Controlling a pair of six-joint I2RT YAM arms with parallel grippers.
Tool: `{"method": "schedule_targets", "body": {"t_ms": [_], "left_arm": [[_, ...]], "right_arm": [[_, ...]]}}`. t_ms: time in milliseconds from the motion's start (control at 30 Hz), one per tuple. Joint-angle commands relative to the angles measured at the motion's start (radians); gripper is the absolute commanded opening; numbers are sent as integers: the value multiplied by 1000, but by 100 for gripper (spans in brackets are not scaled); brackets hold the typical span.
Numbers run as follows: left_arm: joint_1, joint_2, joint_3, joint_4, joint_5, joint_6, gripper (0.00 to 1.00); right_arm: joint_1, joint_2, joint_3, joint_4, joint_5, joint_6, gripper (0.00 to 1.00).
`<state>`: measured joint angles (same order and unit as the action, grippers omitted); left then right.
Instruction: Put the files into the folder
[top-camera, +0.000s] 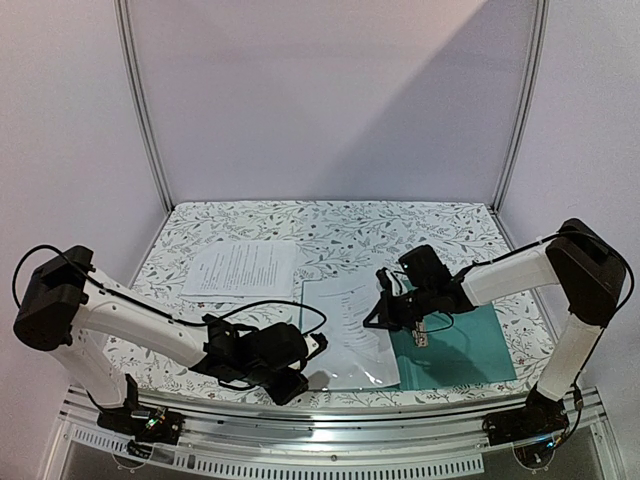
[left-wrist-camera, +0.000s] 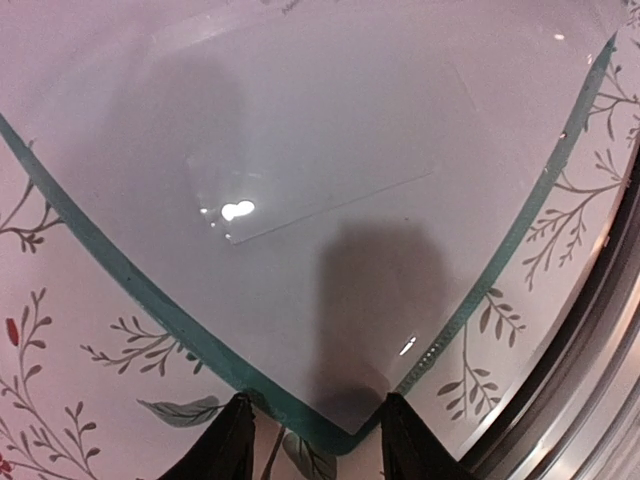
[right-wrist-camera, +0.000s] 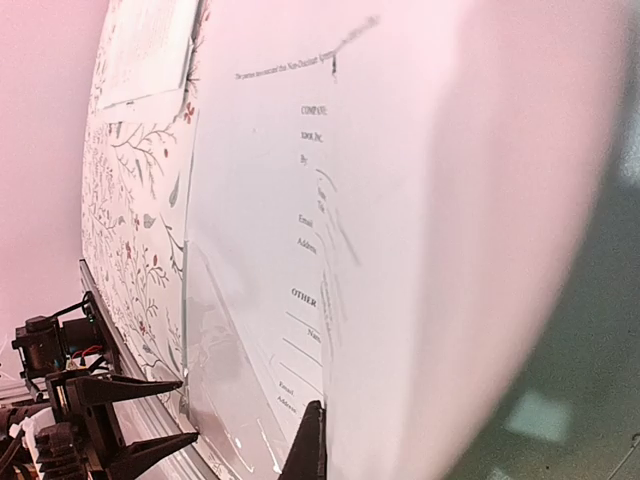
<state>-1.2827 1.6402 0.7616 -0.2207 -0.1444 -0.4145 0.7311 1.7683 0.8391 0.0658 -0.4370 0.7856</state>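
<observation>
Top external view shows the folder (top-camera: 470, 352) lying open on the floral bench (top-camera: 400, 225), its teal half to the right, a silver clip (top-camera: 422, 338) at the spine and a clear cover (top-camera: 350, 376) spread to the left. 1 printed sheet (top-camera: 345, 315) lies over that clear cover, and the right gripper (top-camera: 383, 305) sits at the sheet's right edge, just by the spine. The right wrist view has this sheet (right-wrist-camera: 400, 200) bowed up close to the lens, lines of small black text running down it; only 1 dark finger (right-wrist-camera: 312, 440) shows against its near edge and the other is hidden, so I cannot tell whether this gripper is closed on the paper. A 2nd sheet (top-camera: 240, 268) rests flat on the bench at the far left, just beside the folder's far-left corner and outside it. The left gripper (top-camera: 315, 348) is low at the near-left corner of the clear cover. From the left wrist view, its 2 fingers (left-wrist-camera: 235, 445) stand apart, so the left gripper (left-wrist-camera: 318, 445) is open with the cover's rounded, teal-edged corner (left-wrist-camera: 330, 425) lying between the tips; whether they touch it cannot be made out.
</observation>
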Motion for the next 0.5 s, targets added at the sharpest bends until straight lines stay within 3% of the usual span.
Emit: {"method": "schedule_targets", "body": {"t_ms": [0, 467], "left_arm": [[-15, 56, -56, -80, 54, -21, 44], [-15, 70, -50, -69, 56, -17, 44]], "right_arm": [[4, -8, 17, -32, 11, 12, 0], [13, 7, -25, 51, 8, 99, 0]]}}
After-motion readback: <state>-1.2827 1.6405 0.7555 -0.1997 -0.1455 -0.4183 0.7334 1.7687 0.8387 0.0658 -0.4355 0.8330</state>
